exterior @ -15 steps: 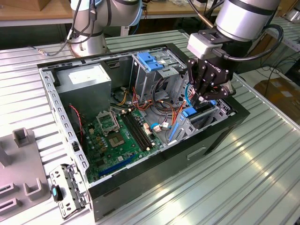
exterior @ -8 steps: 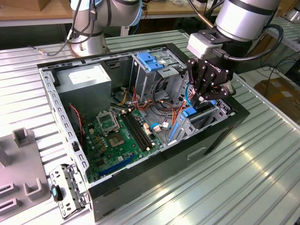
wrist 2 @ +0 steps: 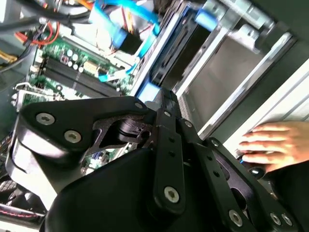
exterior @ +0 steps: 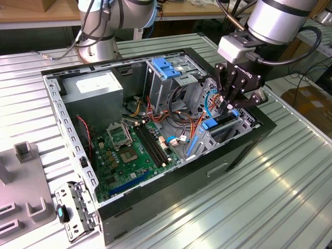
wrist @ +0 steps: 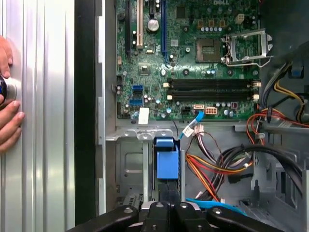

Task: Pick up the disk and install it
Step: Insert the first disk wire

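The disk [exterior: 224, 121] stands on edge in the drive bay at the front corner of the open computer case [exterior: 171, 187], on the exterior view's right. It is a dark slab with blue rails. Its blue end shows in the first wrist view as the disk [wrist: 165, 163] and in the second wrist view as the disk [wrist 2: 150, 91]. My gripper [exterior: 229, 106] reaches down from above, its fingers drawn together, with the tips right at the disk's upper blue end. The gripper [wrist 2: 165, 99] meets that blue end; the gripper [wrist: 170, 209] hangs just over it.
Inside the case are the green motherboard [exterior: 129, 150], loose cables [exterior: 179, 122], a grey power-supply box [exterior: 93, 88] and a metal cage with a blue latch [exterior: 167, 67]. A person's hand [wrist: 7, 101] rests on the ribbed metal table [exterior: 270, 197] beside the case. A grey fixture [exterior: 21, 181] lies at the exterior view's left.
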`<action>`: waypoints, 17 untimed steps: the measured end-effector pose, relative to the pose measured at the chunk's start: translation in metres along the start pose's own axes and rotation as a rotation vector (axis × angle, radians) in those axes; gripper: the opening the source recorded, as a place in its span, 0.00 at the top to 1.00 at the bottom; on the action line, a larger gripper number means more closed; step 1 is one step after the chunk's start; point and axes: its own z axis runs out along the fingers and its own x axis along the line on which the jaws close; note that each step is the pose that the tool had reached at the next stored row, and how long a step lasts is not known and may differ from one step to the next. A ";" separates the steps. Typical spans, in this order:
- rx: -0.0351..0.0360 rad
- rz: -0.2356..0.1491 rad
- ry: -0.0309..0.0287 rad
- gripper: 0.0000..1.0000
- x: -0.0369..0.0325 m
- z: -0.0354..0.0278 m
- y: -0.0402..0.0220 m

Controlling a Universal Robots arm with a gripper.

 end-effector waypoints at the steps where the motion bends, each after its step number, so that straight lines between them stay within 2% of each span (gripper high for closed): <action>1: 0.0000 0.000 0.0000 0.89 0.0000 0.0001 -0.0036; 3: 0.0001 -0.002 0.0002 0.89 -0.0002 0.0005 -0.0108; 5: 0.0003 -0.004 0.0005 0.89 -0.0001 0.0006 -0.0137; 7: 0.0005 -0.010 0.0006 0.89 -0.0002 0.0004 -0.0241; 13: 0.0008 -0.012 0.0007 0.89 -0.0003 -0.0002 -0.0430; 15: 0.0009 -0.012 0.0008 0.89 -0.0012 -0.0034 -0.0492; 17: 0.0012 -0.012 0.0007 0.89 -0.0022 -0.0065 -0.0509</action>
